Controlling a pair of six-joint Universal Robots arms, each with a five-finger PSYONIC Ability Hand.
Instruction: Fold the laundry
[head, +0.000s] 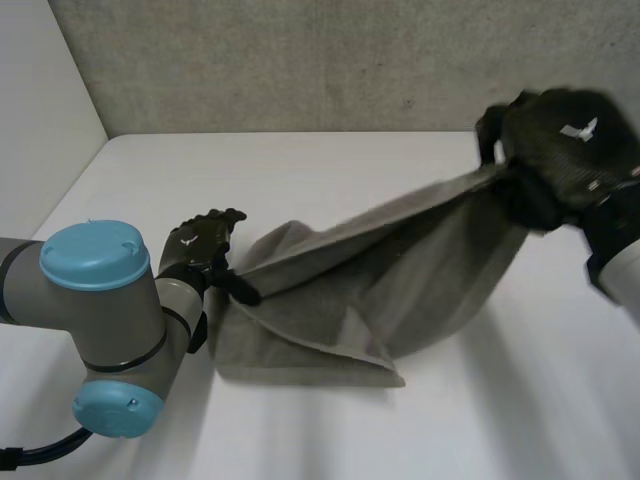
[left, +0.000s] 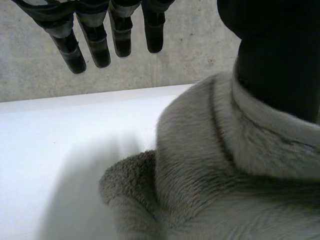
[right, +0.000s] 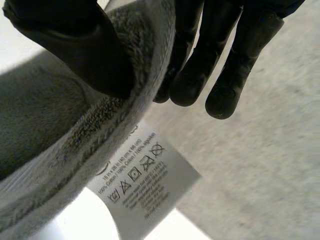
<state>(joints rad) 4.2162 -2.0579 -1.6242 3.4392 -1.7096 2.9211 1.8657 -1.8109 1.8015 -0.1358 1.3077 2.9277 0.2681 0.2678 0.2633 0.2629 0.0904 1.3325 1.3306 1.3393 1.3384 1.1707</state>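
White table (head: 300, 170); grey towel (head: 380, 270) edge in right hand's (head: 565, 150) tight fingers (right: 225, 95), left hand's (head: 200, 245) fingers (left: 95, 45) straight, off it.

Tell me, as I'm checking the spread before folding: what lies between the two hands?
The grey towel spans the gap in the head view, from the low left hand up to the raised right hand, which pinches it.

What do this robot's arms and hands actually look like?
The left arm is a thick grey tube with rounded light-blue caps. The left hand and right hand are black and human-shaped; the right one bears a small pale mark.
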